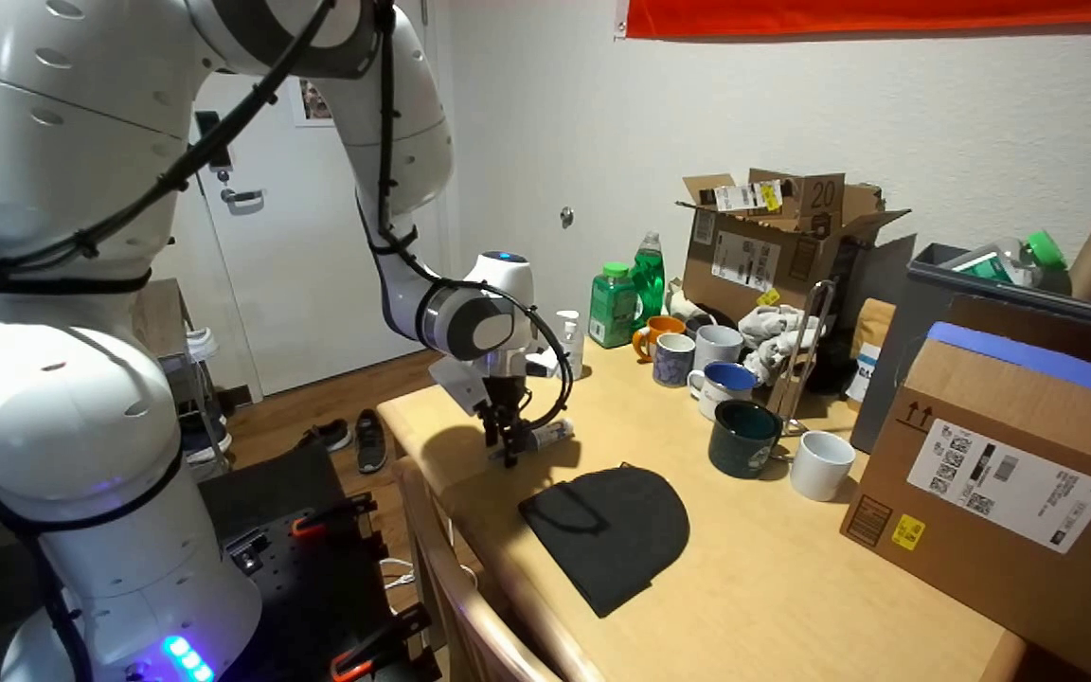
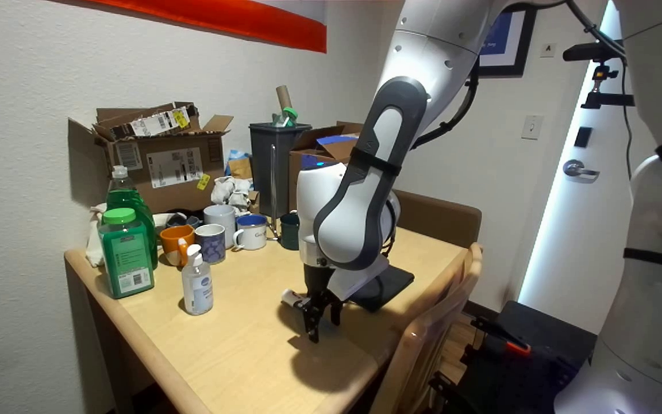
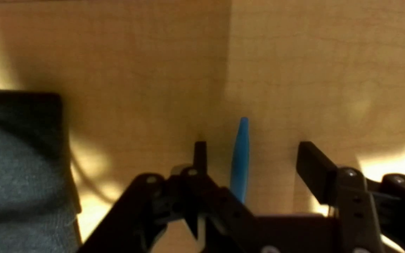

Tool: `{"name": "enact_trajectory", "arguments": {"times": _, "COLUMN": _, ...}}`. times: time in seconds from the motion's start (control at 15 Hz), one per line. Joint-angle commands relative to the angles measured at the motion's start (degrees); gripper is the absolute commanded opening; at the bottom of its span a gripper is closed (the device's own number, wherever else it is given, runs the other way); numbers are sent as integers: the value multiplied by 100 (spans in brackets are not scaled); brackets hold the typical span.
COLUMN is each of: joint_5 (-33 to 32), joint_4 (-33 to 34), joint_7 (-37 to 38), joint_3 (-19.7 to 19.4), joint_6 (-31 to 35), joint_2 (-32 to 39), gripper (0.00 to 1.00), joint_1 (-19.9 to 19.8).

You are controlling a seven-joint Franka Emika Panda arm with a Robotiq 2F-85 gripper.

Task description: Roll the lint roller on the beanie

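Two fingers [image 3: 200,154] of the claw [image 3: 252,153] stand well apart, with open space between their tips. The lint roller [image 3: 240,165] lies flat on the table [image 1: 792,559] below the claw; in the wrist view its blue handle shows between the fingers, apart from both and nearer the one on the side where the beanie [image 1: 612,535] is. The beanie lies flat near the claw.

The handle narrows to a blunt tip, which points to the side of the claw where the chair [image 2: 413,339] stands. The paler head [image 1: 550,434] sticks out at the opposite side of the claw, where the mugs [image 2: 211,244] are. That sets the long axis through the claw's opening, close to parallel with the fingers' inner faces, leaning slightly.

From the wrist, the claw's dark body hides the head and the rear of the handle; in both exterior views the claw covers most of the handle. Print on the head is too small to read. The beanie is cut off by the wrist view's edge, and in an exterior view a pale panel [image 2: 358,279] above the claw covers part of it. Whether the fingertips meet the table is hard to make out.
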Motion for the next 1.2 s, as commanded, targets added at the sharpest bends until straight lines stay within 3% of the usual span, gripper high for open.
{"name": "enact_trajectory", "arguments": {"times": 0.0, "joint_5": 8, "joint_4": -114, "joint_7": 100, "joint_3": 32, "joint_6": 137, "joint_2": -150, "gripper": 36, "joint_1": -75}}
{"name": "enact_trajectory", "arguments": {"times": 0.27, "joint_5": 62, "joint_4": -43, "joint_7": 71, "joint_3": 73, "joint_6": 93, "joint_2": -33, "gripper": 6, "joint_1": -129}}
{"name": "enact_trajectory", "arguments": {"times": 0.4, "joint_5": 121, "joint_4": -36, "joint_7": 44, "joint_3": 111, "joint_6": 87, "joint_2": 11, "gripper": 1, "joint_1": -182}}
{"name": "enact_trajectory", "arguments": {"times": 1.13, "joint_5": -33, "joint_4": -735, "joint_7": 98, "joint_3": -43, "joint_6": -233, "joint_2": -1089, "gripper": 4, "joint_1": -183}}
